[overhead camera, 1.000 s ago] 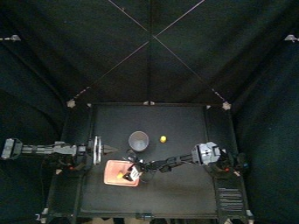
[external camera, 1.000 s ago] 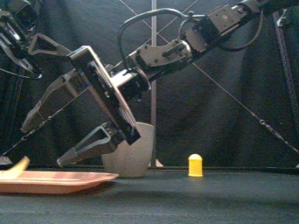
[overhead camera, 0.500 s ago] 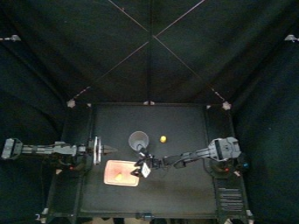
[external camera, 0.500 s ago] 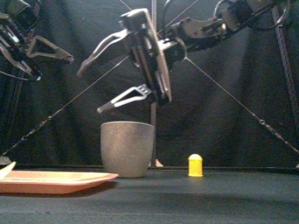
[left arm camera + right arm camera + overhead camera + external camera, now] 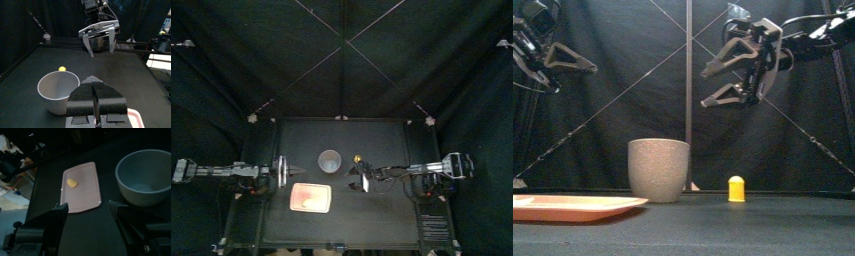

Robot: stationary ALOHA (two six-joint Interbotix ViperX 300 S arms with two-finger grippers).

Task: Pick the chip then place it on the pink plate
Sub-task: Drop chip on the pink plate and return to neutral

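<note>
Right claw is shown withdrawn up and to the right, away from the pink plate, with jaws spread and empty. The chip is left lying on the plate, so placement is judged complete. Left claw is kept clenched and idle at the left.

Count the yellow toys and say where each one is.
2. A chip lies on the pink tray; a small upright toy stands beside the grey cup.

The small yellow chip lies on the flat pink plate.
</note>
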